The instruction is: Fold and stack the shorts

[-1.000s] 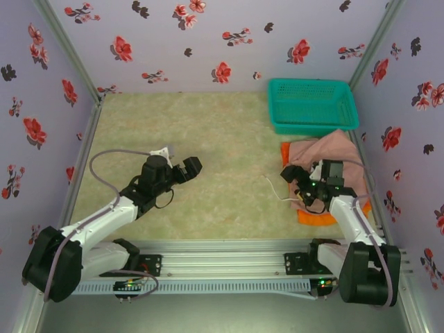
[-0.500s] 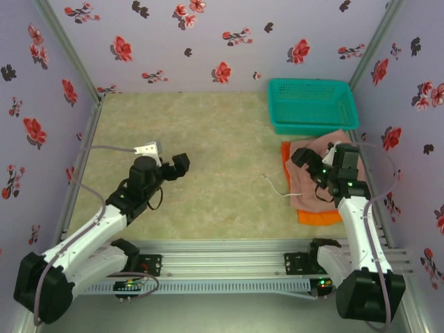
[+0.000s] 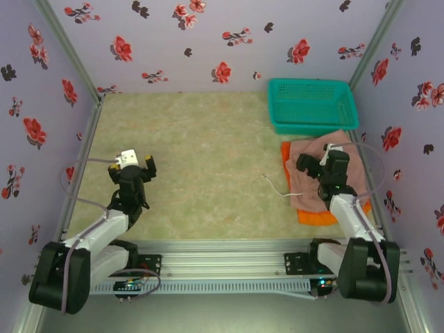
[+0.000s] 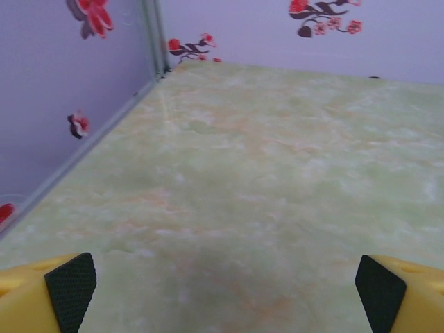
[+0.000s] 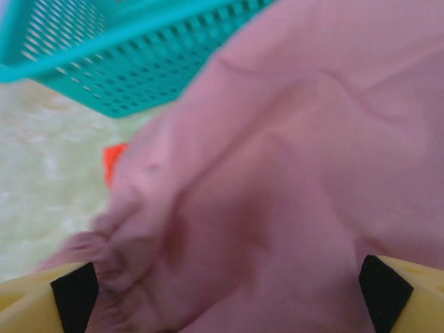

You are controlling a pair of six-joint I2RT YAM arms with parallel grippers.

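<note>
A stack of shorts lies at the right side of the table, in front of the basket. The dusty pink shorts (image 3: 304, 182) are on top, and orange shorts (image 3: 313, 217) show beneath at the near edge and far left corner. A white drawstring (image 3: 275, 186) trails off to the left. My right gripper (image 3: 322, 164) hovers open over the pink shorts (image 5: 277, 173), nothing between its fingertips (image 5: 75, 294); a bit of orange cloth (image 5: 113, 161) shows at the left. My left gripper (image 3: 132, 170) is open over bare table (image 4: 229, 180) at the left, far from the shorts.
A teal mesh basket (image 3: 312, 104) stands at the back right, just behind the stack; its wall (image 5: 132, 76) is close ahead of my right gripper. Flowered walls enclose the table on three sides, and the left wall (image 4: 62, 104) is close to my left gripper.
My left arm has moved toward the left, gripper open. My right gripper has moved farther back over the pink shorts, staying open.
</note>
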